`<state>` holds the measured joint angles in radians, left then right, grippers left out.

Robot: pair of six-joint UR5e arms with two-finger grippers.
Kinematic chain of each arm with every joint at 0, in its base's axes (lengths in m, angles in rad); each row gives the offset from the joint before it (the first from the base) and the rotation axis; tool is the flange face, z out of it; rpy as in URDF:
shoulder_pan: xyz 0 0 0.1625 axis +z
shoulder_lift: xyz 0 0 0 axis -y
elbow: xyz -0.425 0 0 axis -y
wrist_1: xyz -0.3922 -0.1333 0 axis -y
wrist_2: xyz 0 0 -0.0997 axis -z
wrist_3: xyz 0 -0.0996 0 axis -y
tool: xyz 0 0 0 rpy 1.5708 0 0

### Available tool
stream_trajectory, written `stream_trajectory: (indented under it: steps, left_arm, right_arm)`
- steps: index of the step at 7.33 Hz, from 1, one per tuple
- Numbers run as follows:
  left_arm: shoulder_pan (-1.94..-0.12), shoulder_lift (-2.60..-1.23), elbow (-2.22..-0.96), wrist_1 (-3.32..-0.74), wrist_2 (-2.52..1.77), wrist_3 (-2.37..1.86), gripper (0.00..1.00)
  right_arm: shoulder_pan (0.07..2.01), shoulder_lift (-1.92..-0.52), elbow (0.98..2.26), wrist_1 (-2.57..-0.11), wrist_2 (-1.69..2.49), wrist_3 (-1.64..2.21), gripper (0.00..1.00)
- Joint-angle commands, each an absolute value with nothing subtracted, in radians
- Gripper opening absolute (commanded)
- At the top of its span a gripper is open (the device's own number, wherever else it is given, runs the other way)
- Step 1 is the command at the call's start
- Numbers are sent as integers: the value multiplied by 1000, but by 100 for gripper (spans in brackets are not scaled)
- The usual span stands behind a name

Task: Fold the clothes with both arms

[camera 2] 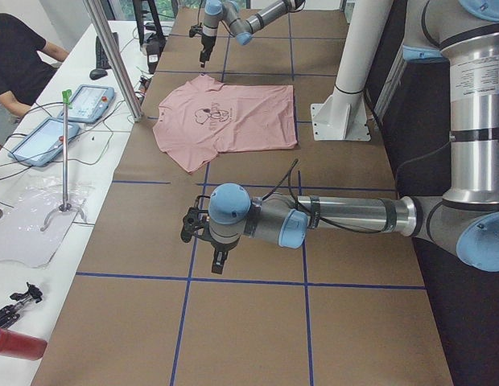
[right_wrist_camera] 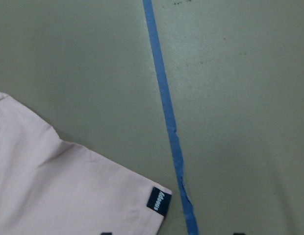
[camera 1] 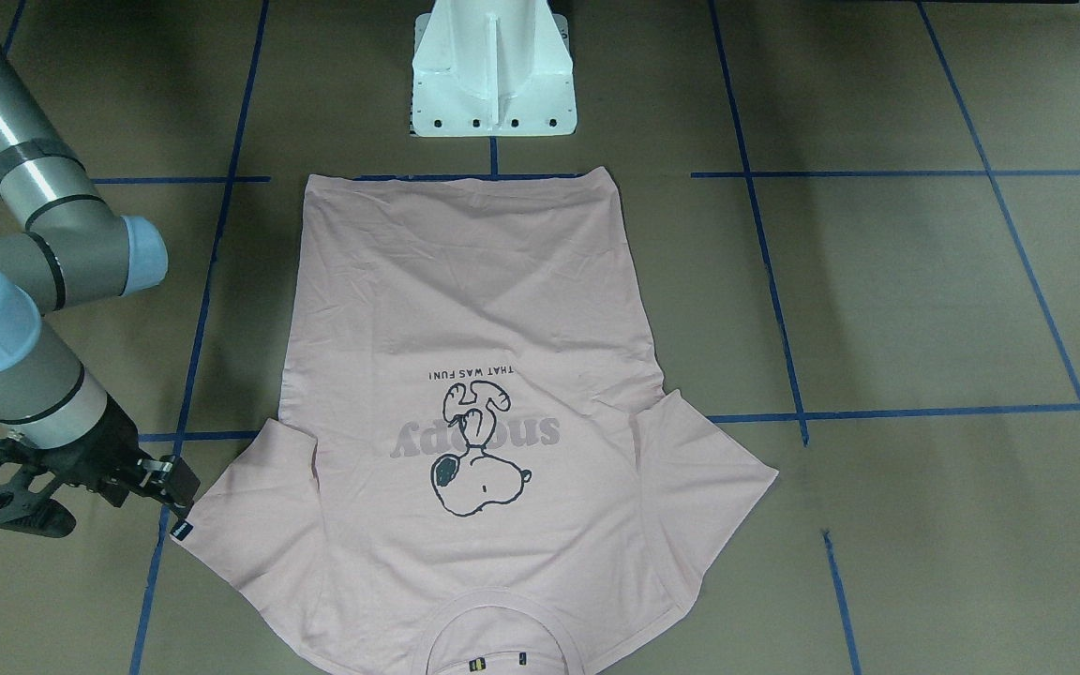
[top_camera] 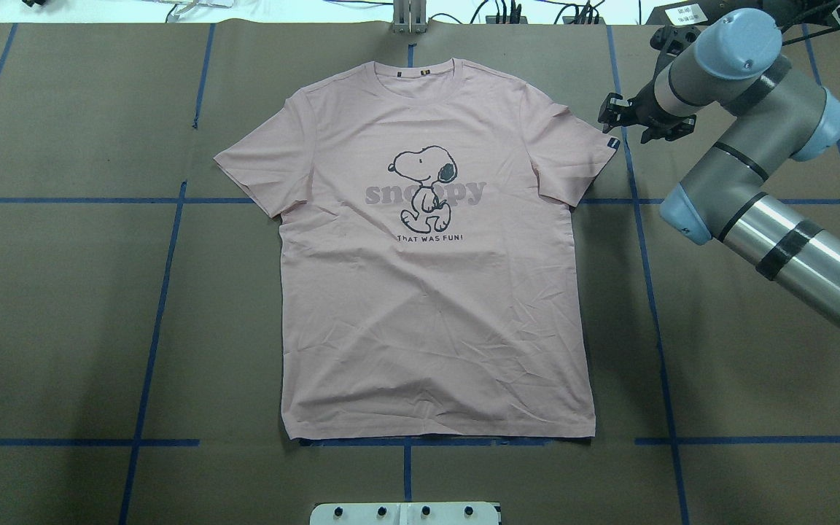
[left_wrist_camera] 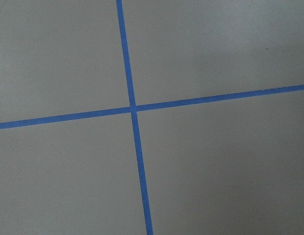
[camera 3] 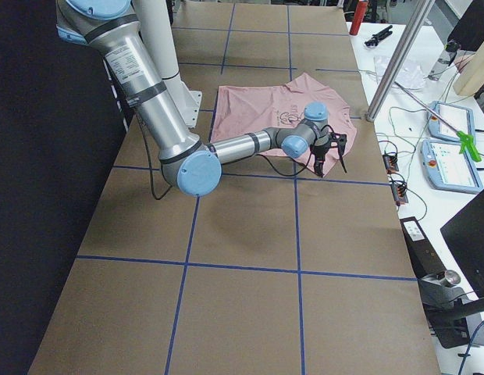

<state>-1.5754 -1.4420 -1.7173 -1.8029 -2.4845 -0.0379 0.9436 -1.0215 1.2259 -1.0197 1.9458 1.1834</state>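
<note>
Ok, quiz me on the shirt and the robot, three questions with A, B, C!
1. Where is the right pincer? A) on the dog print B) beside the tagged sleeve C) at the bottom hem
2. What colour is the T-shirt? A) green B) yellow C) pale pink
3. How does the T-shirt lie? A) spread flat B) folded in half C) rolled up
Answers: 1 B, the right pincer sits by the tagged sleeve. 2 C, the T-shirt is pink all over. 3 A, its whole front shows on the table.
</note>
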Motion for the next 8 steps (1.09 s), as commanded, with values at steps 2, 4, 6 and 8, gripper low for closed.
stream_trajectory:
  steps: [2,4,6,8]
  left_arm:
    - [-1575,-1440,-1721,-1804,-2500,-37,100]
    - [-1575,-1440,-1718,-1804,-2500,-35,100]
    - [-1575,-1440,-1723,-1804,-2500,-35,100]
    - [-1577,-1440,-1724,-1804,-2500,-35,100]
  right_arm:
    - [924,-980,1149,-1006,1864,1206,66]
    - [893,-982,1140,-1006,1804,1206,66]
    - [890,-982,1131,-1008,1799,1204,62]
    - [890,-982,1129,-1006,1799,1207,11]
